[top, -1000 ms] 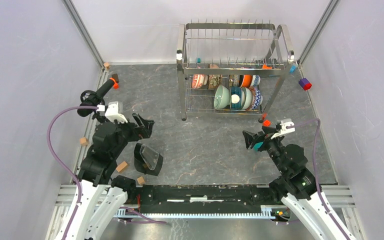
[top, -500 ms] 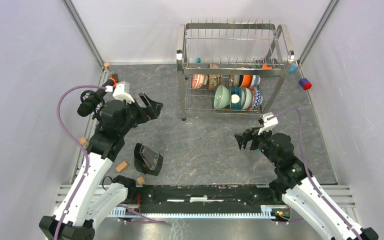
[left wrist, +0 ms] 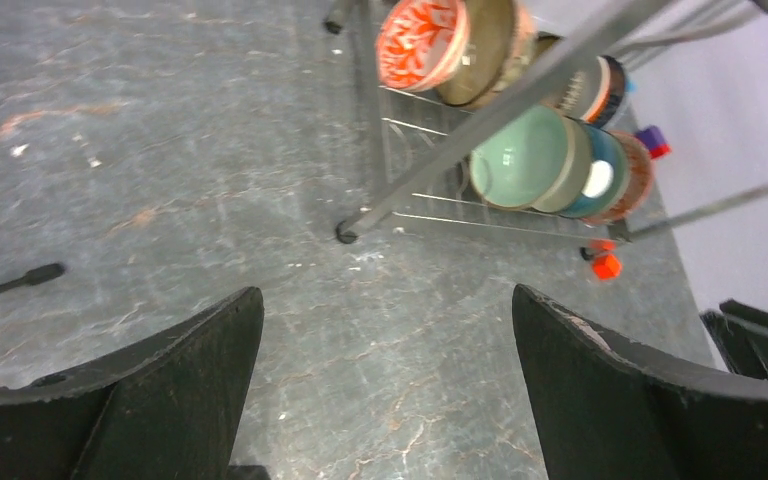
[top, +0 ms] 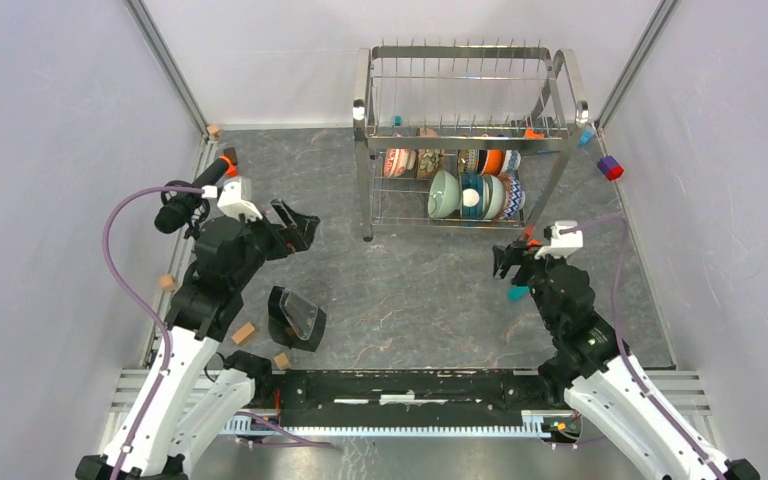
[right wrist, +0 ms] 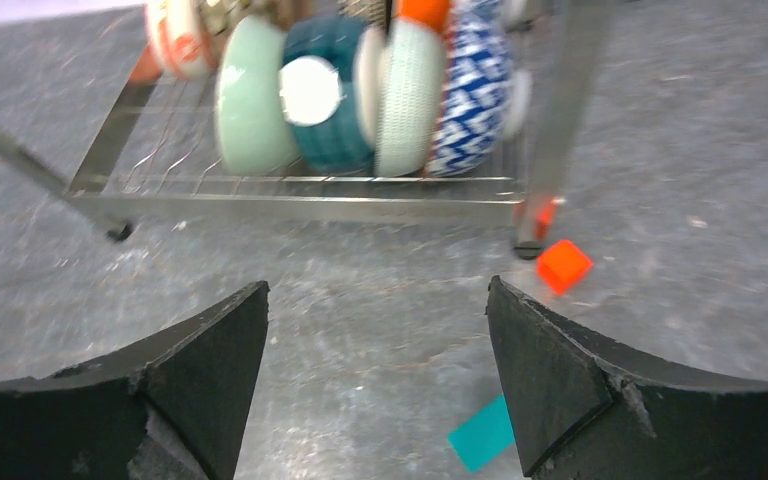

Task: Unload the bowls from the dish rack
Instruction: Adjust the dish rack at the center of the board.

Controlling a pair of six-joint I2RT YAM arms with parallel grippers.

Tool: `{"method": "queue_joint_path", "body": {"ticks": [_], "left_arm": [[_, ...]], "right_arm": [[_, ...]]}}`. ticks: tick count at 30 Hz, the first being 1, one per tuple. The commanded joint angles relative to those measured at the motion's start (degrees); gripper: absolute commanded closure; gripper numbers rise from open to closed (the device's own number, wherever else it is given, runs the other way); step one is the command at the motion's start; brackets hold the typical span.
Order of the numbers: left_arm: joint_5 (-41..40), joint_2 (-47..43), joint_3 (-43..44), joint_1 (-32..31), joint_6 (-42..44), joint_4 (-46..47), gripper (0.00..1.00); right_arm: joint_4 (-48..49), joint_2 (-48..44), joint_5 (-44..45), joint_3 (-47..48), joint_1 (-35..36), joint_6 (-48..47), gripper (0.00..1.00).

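The dish rack point(top: 460, 145) stands at the far middle, with several bowls on edge in its lower tier. In front are a pale green bowl point(top: 444, 194), a teal one point(top: 472, 196) and a blue-and-white one point(top: 511, 193). Behind are a red-patterned bowl point(top: 397, 162), a brown-gold one point(top: 427, 163) and an orange one point(top: 493, 161). My left gripper point(top: 300, 222) is open and empty, left of the rack; its wrist view point(left wrist: 387, 292) shows the pale green bowl point(left wrist: 520, 158). My right gripper point(top: 508, 262) is open and empty, near the rack's front right leg; its wrist view point(right wrist: 377, 285) faces the bowls point(right wrist: 330, 110).
A black angular object point(top: 295, 317) lies near the left arm, and a black tool with an orange tip point(top: 195, 192) lies at the far left. Small blocks are scattered about: orange point(right wrist: 563, 265) and teal point(right wrist: 482, 434) by the right gripper, wooden ones point(top: 245, 332) at left, purple-red point(top: 610, 167) at far right.
My left gripper has moved away from the base toward the far side and faces the rack. My right gripper swung left, then back right and closer to the rack. Both stayed open.
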Motion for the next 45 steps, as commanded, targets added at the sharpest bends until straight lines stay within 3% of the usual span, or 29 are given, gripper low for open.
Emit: {"method": "queue_joint_path", "body": {"ticks": [1,5,13,21,29,34,41,45], "left_arm": [[8.64,-0.45,-1.51,-2.42,3.19,5.73,0.00],[8.15,1.64,-0.65,-4.93,2.55,5.97,0.00],[7.83,-2.34,-3.84,-4.97,0.54,8.03,0.00],[5.23,-6.11,-4.50,-4.96,2.10,7.68,0.00],[6.62,-6.98,-5.05,-5.02,1.93,8.57,0.00],[7.61,-7.05,-5.20,-5.04,1.70,8.85,0.00],[7.86,-7.21,-5.33,-5.01,1.70,9.04,0.00],[8.01,-7.14,-5.37,-5.00,1.55,9.10,0.00]], "right_arm": [[-7.81,-3.88,16.16,5.30,0.23,-0.73,0.15],[-8.30,-4.68,24.90,5.97,0.17,-0.52,0.19],[9.60,0.75,26.94,4.14,-0.65,-1.11,0.20],[18.86,12.38,15.64,7.23,-12.68,0.43,0.21],[30.67,19.77,11.21,5.79,-15.49,-1.45,0.22],[32.37,25.39,9.90,7.72,-16.77,-1.56,0.23],[34.34,30.00,7.43,10.33,-18.50,-1.67,0.38],[31.92,31.43,5.87,12.00,-18.56,-1.82,0.53]]}}
